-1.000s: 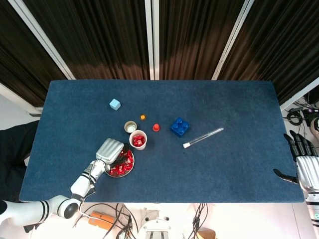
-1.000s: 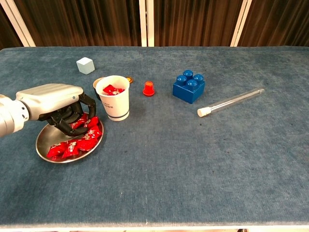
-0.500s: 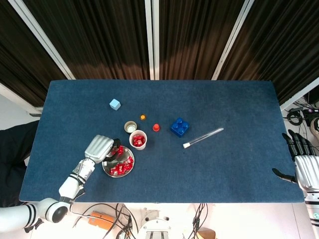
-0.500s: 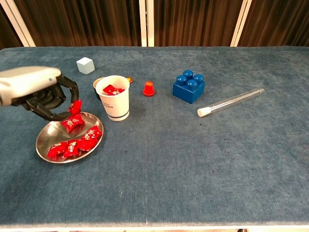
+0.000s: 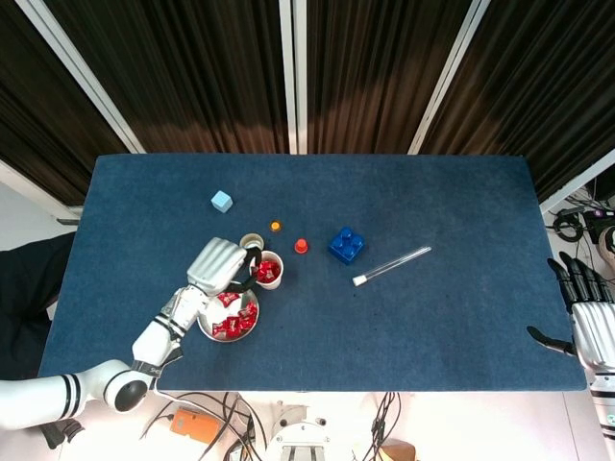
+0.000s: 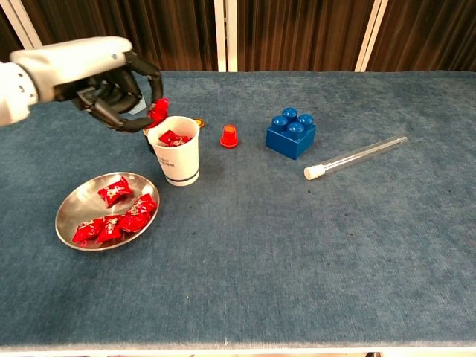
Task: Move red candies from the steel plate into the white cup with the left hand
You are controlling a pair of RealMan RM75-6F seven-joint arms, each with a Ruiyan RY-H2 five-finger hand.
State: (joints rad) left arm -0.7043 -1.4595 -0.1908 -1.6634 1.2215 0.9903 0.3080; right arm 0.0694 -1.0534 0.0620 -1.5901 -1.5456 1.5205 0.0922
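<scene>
The left robot hand (image 6: pixel 111 85) pinches one red candy (image 6: pixel 158 111), crinkly and shiny, just above the white cup (image 6: pixel 175 159); the cup holds more red candies (image 6: pixel 173 138); five lie on the steel plate (image 6: pixel 78 207); the right robot hand (image 5: pixel 588 317) hangs off the counter (image 6: pixel 297 245), fingers apart, holding nothing.
</scene>
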